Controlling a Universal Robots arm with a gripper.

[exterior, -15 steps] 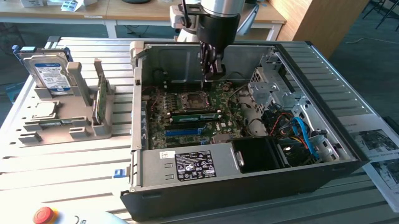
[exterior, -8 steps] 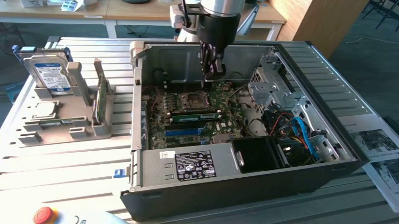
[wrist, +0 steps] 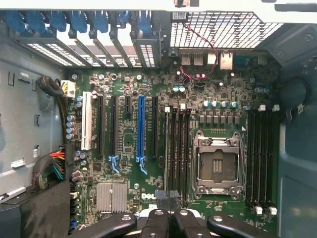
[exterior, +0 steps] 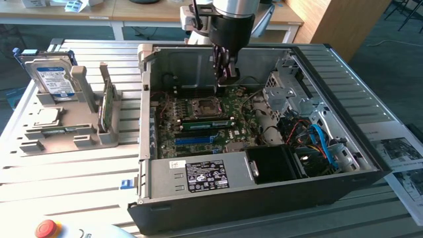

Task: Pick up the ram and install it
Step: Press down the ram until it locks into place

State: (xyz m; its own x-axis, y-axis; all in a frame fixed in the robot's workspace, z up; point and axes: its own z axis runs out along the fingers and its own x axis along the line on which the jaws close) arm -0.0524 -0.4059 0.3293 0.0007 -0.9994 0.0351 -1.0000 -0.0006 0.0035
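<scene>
Closest to the lens, my fingers (wrist: 160, 198) are pressed together with nothing visible between them, so I am carrying nothing. They hang above the motherboard (wrist: 129, 198), over the near end of the dark memory slots (wrist: 177, 148) that run alongside the processor socket (wrist: 218, 163).

From the exterior view, the ram (exterior: 208, 123) appears to be the long green stick standing on edge in those slots, just below the socket. I judge that it is already placed, though I cannot tell whether it is fully seated. A second thin green board (exterior: 107, 101) stands upright in the grey holder (exterior: 66, 136) on the desk (exterior: 66, 173), towards the exterior view's left and well apart from the computer case (exterior: 264, 198). A hard drive (exterior: 49, 74) stands in the same holder.

To do this step well, any push should come straight down along the stick's top edge. It should be even at both ends so that the end clips can catch. My fingers should stay clear of the red wires (wrist: 198, 54) and the socket's metal frame.

My arm (exterior: 231, 20) comes down vertically through the open side of the case. The wrist points straight at the board and the fingers sit well away from the rear wall.
</scene>
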